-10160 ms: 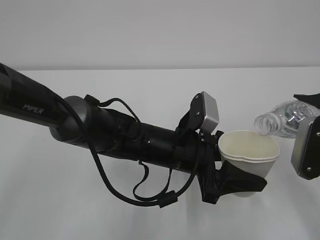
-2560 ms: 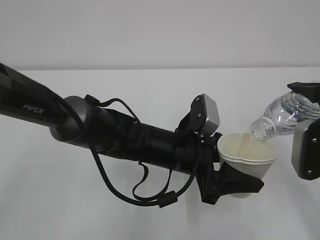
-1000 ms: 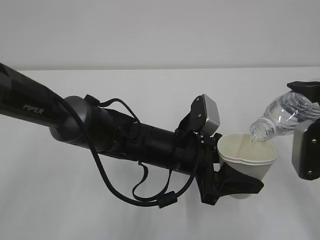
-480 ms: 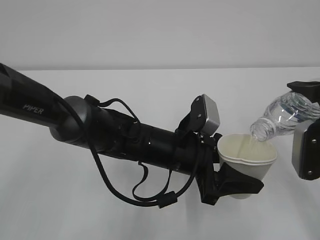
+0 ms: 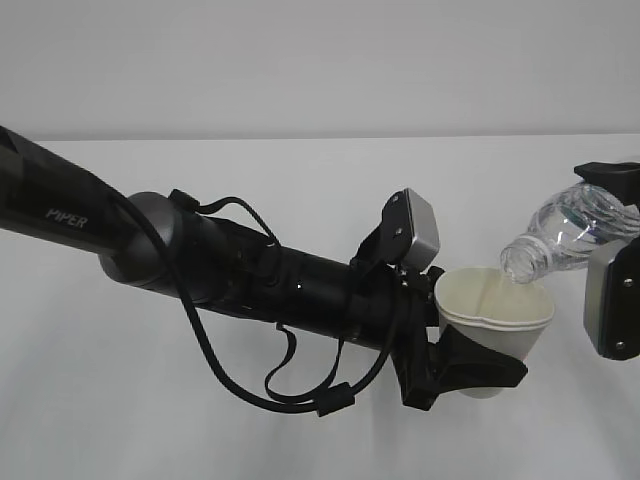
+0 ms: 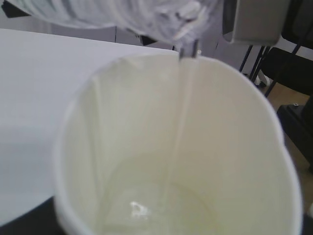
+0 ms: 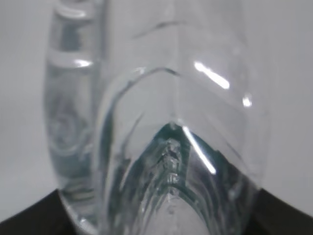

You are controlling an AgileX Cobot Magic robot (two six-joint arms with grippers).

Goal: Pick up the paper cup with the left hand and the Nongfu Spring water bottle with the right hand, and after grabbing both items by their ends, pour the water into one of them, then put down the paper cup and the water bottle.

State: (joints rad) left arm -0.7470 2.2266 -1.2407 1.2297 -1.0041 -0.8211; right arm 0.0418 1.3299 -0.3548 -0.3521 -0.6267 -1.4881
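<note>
Nearest me, the left claw grips the paper cup above the white bench. Beyond, at two o'clock of the cup, the right claw holds the tilted water bottle, a thin stream falling into the cup.

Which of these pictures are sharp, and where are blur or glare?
Exterior view: sharp, evenly lit, faint shadows. Left wrist view: paper cup soft, bottle above it blurred. Right wrist view: bottle fills the frame, out of focus, with bright glare streaks.
</note>
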